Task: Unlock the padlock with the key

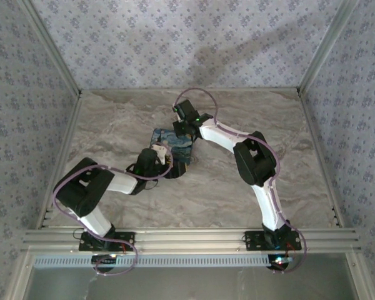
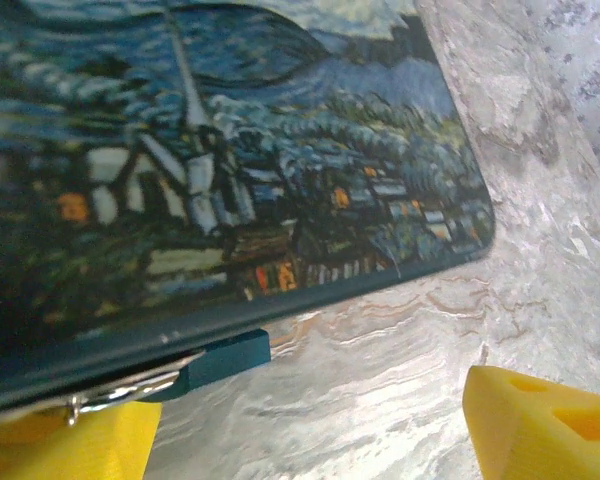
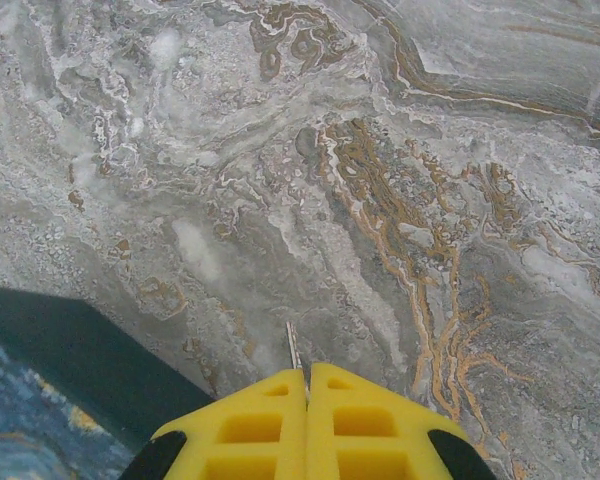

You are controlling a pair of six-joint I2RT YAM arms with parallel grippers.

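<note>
While right tool clamped thin metal key, tip protruding, likely for insertion, left tool gaped empty beside starry-painted blue box.

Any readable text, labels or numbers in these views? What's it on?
None readable.
The case lid carries a painted night village scene, no lettering.
The wallpaper is a floral pattern only.
The yellow right gripper, shut on a metal sliver, and the marble table are unmarked.
</note>
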